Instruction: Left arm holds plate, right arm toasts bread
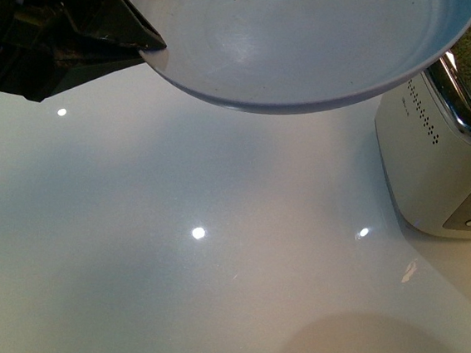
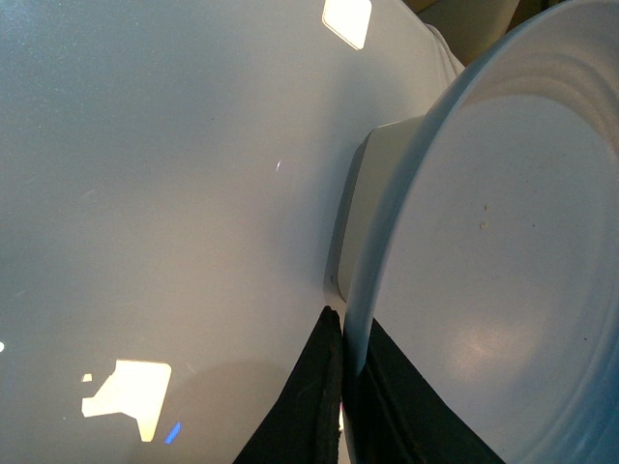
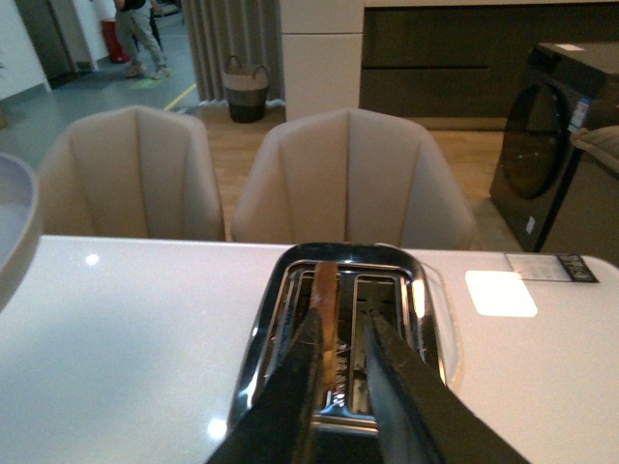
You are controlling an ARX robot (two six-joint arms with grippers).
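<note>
Tan-crusted square bread slice (image 3: 328, 309) in chrome toaster (image 3: 290, 275) slot, between slightly parted right fingers (image 3: 290, 391), should seat squarely while left fingers (image 2: 309, 416), clamped on round blue-grey plate (image 1: 305, 36) rim, hold level.

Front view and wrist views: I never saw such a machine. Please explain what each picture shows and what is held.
This is a robot with two arms ending in grippers. The front view looks from its body onto a white table, toaster at the right. The left gripper is shut on the rim of a pale blue plate, held aloft; the left wrist view shows that grip. The right wrist view shows the right gripper around a bread slice in the toaster; whether it pinches is unclear.
</note>
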